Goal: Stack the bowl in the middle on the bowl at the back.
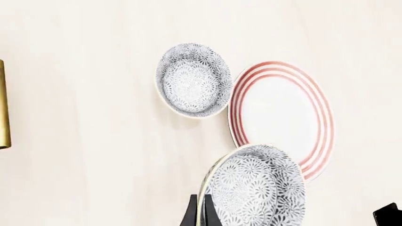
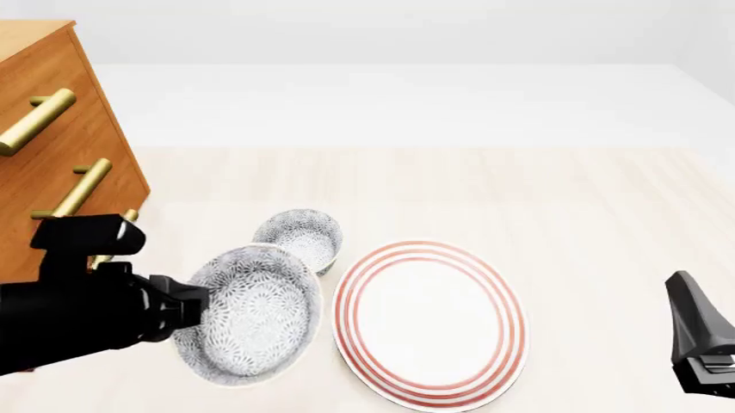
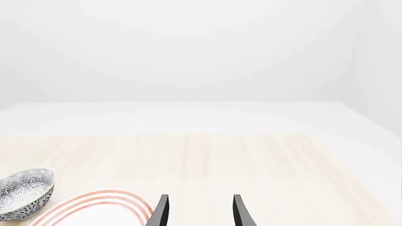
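Nearest the front camera is the left gripper (image 2: 189,305), its black arm coming in low from the left. It is closed on the rim of the wide bowl (image 2: 250,314), which it holds tipped up off the table, the patterned inside facing up and toward the camera. In the left wrist view the same bowl (image 1: 254,186) stands on edge between two dark fingers (image 1: 190,212) pinched on its rim.

Just behind it, on the table, sits the deep bowl (image 2: 299,237), upright and empty. The two bowls overlap a little in the front view, but the wrist view shows the deep bowl (image 1: 193,80) apart from the carried one, so they are probably not touching. A red-ringed plate (image 2: 429,321) lies flat just to the right of both bowls, and a wooden drawer unit (image 2: 58,146) with brass handles stands at the left edge.

The right gripper (image 3: 197,212) hangs idle at the right side, fingers parted and holding nothing.

Judging by this, the pick-up is done: the wide bowl is gripped and raised. What is left is to carry it back over the deep bowl, level it, lower it in and let go. The steep tilt is the main risk, since the bowl could land askew.
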